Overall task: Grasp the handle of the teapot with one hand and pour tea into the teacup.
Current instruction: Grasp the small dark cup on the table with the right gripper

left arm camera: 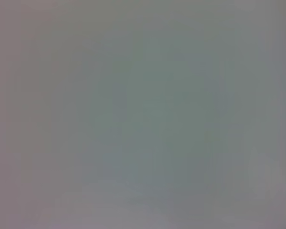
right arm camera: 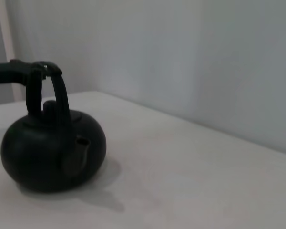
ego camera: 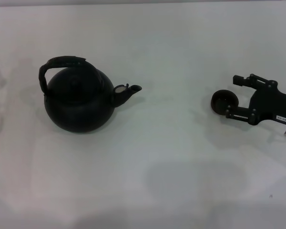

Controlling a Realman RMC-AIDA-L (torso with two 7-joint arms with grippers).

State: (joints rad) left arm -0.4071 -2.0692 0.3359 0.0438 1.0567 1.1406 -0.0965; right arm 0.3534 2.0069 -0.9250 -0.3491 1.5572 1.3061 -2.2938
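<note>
Teapot [ego camera: 78, 102] stands untouched at table's left, spout toward the teacup [ego camera: 223, 101] well to its right, where the right gripper [ego camera: 234, 96] is just short of the cup, fingers spread, seemingly not clamped; squeezing evenly around the rim should keep it upright

Teapot [ego camera: 78, 99] on table [ego camera: 171, 167] at left, teacup [ego camera: 223, 101] well right.
</note>
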